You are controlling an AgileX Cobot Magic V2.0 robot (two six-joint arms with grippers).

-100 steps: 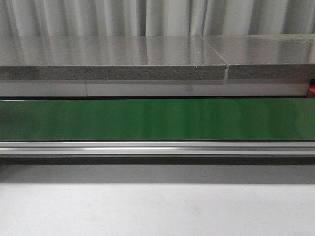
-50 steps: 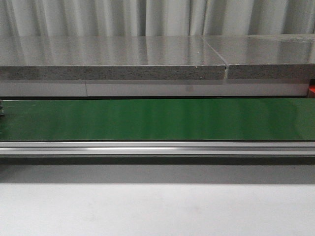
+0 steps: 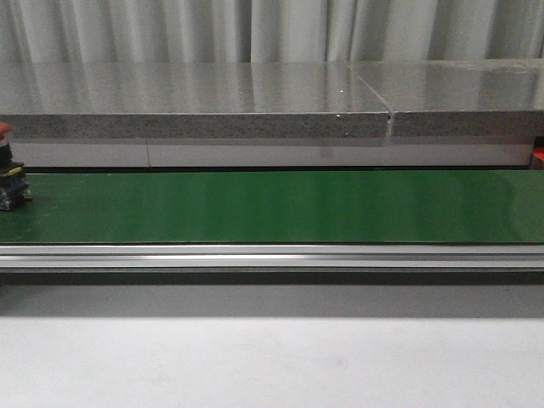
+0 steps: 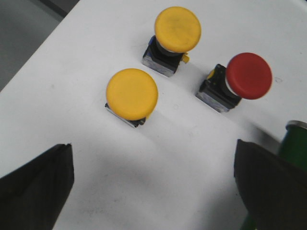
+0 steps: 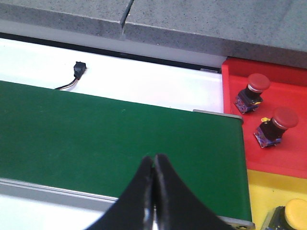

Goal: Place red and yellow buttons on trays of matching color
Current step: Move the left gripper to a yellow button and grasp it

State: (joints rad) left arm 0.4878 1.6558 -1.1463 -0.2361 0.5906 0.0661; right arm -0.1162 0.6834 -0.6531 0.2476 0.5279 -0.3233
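A red button stands on the green belt at the far left edge of the front view. In the left wrist view, two yellow buttons and one red button stand on the white table, ahead of my open, empty left gripper. My right gripper is shut with nothing in it, above the belt near its end. Beside that end, the red tray holds two red buttons. The yellow tray holds a yellow button.
A grey stone ledge runs behind the belt, and an aluminium rail along its front. A small black connector with a wire lies on the white surface behind the belt. The belt's roller end shows beside the left gripper.
A red button has come into the front view at the left end of the belt and moved right. My left gripper has also moved, and is a little lower.
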